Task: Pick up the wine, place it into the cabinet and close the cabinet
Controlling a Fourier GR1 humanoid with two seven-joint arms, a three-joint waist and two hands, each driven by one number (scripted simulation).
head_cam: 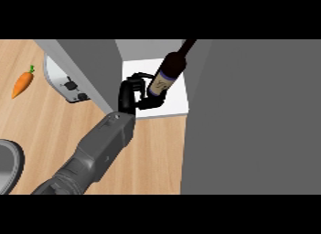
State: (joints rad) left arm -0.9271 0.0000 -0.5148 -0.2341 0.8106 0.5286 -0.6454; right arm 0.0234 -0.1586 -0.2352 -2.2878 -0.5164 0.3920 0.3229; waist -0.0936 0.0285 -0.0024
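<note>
The left hand [131, 93] has its fingers curled round the lower body of the wine bottle [168, 73], gripping it from the bottle's left side. The bottle hangs over the white shelf [176, 103] inside the open cabinet [257, 119]. Its long axis is tilted, with the neck pointing toward the shelf's far edge and slightly rightward. The right hand does not show. Setting the bottle down probably calls for lowering its base first.

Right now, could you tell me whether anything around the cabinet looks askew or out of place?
The wine bottle is askew: held in the left hand at the cabinet's white shelf, it leans with its neck toward the upper right rather than standing upright. Nothing looks spilled or broken.
</note>
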